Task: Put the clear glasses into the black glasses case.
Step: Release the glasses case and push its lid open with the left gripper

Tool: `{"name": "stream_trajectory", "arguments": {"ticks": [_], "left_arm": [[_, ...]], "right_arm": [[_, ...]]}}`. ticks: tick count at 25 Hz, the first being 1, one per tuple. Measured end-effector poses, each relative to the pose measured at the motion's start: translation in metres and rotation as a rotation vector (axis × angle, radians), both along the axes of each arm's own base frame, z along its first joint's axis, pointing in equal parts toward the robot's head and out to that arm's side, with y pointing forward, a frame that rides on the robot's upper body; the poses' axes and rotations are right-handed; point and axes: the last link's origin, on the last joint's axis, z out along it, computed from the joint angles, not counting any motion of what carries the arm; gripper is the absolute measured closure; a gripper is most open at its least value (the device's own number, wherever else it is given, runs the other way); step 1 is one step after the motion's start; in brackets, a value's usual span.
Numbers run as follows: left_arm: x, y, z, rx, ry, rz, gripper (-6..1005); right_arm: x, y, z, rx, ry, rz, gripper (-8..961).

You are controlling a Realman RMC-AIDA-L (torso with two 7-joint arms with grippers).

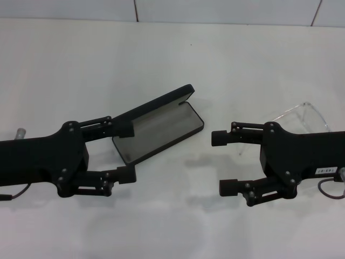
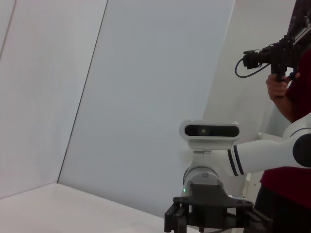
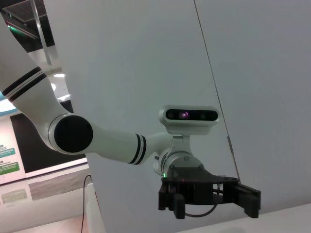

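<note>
Clear wraparound plastic glasses (image 1: 302, 120) lying on the white table (image 1: 172, 226), half hidden behind the wide-open, empty right gripper (image 1: 226, 163). Slim matte black hinged case (image 1: 159, 132) propped open, probably ready to receive them, beside the spread, empty left gripper (image 1: 125, 152)

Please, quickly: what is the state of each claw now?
Left claw: open, holding nothing, beside the black glasses case.
Right claw: open, holding nothing.
</note>
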Motion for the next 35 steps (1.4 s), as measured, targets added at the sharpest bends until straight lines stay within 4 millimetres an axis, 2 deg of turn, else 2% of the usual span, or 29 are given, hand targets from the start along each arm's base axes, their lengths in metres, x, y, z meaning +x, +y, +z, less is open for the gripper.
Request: {"name": "stream_trajectory", "arguments": {"ticks": [25, 30, 35], "left_arm": [[0.003, 0.003, 0.001, -0.001, 0.000, -0.004, 124], [0.017, 0.016, 0.019, 0.020, -0.006, 0.001, 124], [0.049, 0.041, 0.042, 0.099, 0.093, 0.056, 126]], "right_arm": [[0.001, 0.000, 0.001, 0.004, 0.001, -0.003, 81], [0.013, 0.008, 0.020, 0.108, 0.027, -0.062, 81], [0.034, 0.006, 0.050, 0.244, 0.040, -0.127, 81]]}}
